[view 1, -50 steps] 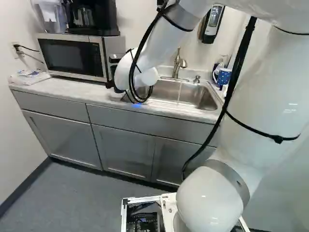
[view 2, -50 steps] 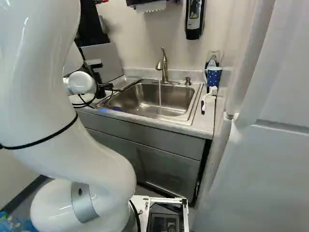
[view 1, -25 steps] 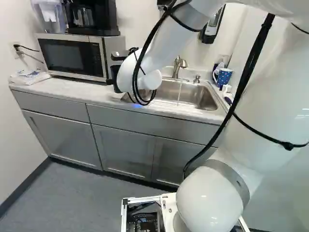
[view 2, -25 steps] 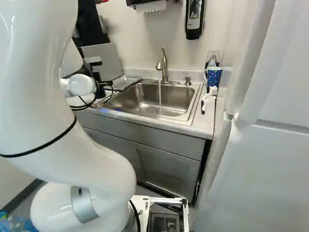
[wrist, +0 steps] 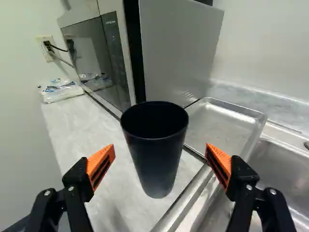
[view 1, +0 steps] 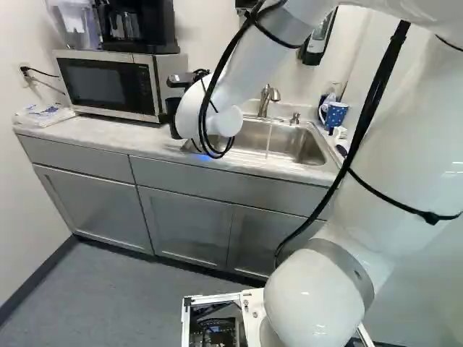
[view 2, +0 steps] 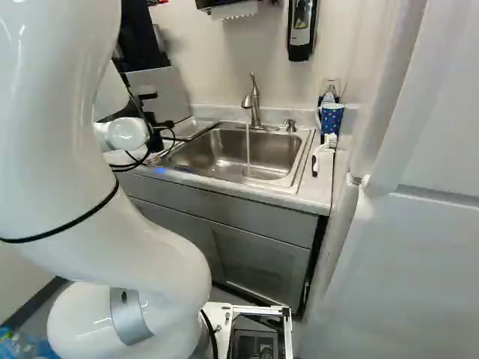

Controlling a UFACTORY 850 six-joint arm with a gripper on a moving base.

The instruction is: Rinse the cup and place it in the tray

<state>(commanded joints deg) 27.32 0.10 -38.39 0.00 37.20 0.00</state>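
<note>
Grey floor [view 1: 130, 296] and a pale wall [view 1: 29, 195] enclose grey flat-fronted cabinets [view 1: 79, 206] in the left base view, topped by a pale marbled desk [view 1: 94, 130]. A silver-and-black microwave [view 1: 108, 83] stands on it, with a clear plastic packet [view 1: 43, 116] alongside; the packet's print is too small to read. Compared with a second ago, the white jointed arm [view 1: 391, 159] has its far end a little further right, while the base has not moved. In the right base view, a thin stream of water [view 2: 248, 149] runs from the brushed-metal faucet [view 2: 254, 101] into the steel sink [view 2: 262, 153], as before; the blue spotted mug [view 2: 331, 118] and the white brush with a dark handle [view 2: 322, 153] stay to its right. The black two-fingered tool [view 2: 162, 125] shows a fingertip higher than half a second ago. In the wrist view, the tool is spread wide, its orange pads [wrist: 105, 154] apart from the tall black tapered cup [wrist: 155, 150] and holding nothing. The cup stands on the desk ahead of and between the fingers, just beside the shallow metal tray [wrist: 222, 121], outside it.
</note>
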